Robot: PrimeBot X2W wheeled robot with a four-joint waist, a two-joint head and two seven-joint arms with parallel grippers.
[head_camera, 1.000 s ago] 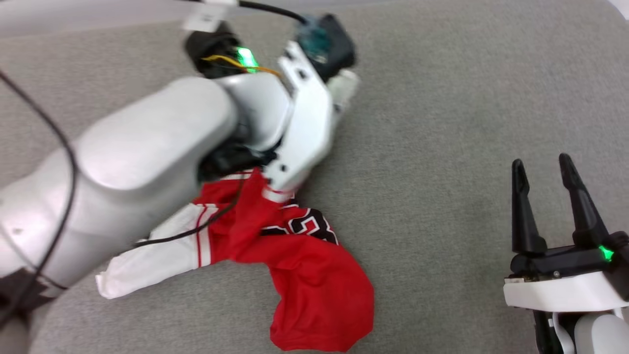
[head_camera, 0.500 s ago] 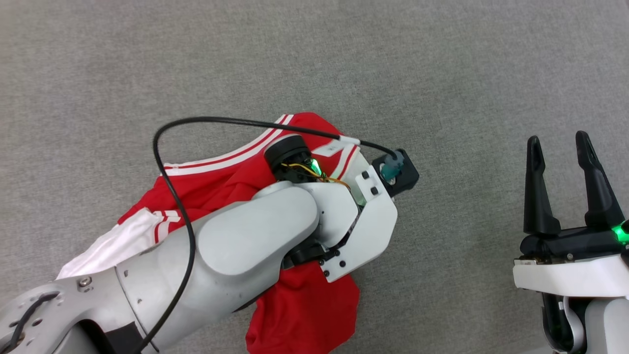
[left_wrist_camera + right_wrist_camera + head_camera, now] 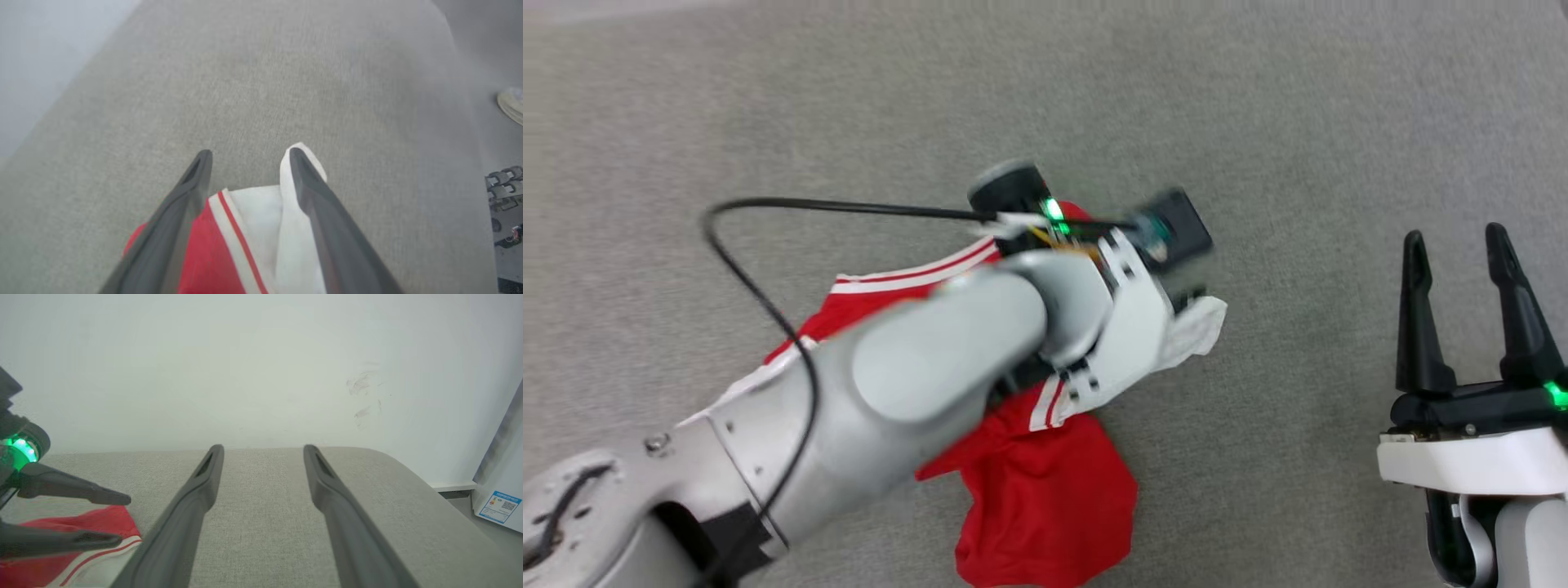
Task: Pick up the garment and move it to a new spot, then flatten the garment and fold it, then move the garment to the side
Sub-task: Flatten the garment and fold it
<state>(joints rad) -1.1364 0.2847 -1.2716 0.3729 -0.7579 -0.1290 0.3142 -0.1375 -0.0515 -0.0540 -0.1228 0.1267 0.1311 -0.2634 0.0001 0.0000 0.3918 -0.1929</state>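
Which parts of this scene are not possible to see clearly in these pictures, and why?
Head view: the left arm covers the middle of the garment; the bottom edge cuts its lower part.
Head view: motion blur smears the left wrist.
Left wrist view: the bottom edge cuts off the left tool and the sleeve.

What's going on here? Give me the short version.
The robot's left arm reaches over a crumpled red garment lying on the grey padded surface. The left gripper has its fingers apart. The garment's white sleeve lies between them and is draped against one, so nothing is clamped. The right gripper hangs open and empty off to the side. The garment is not yet flattened or folded.
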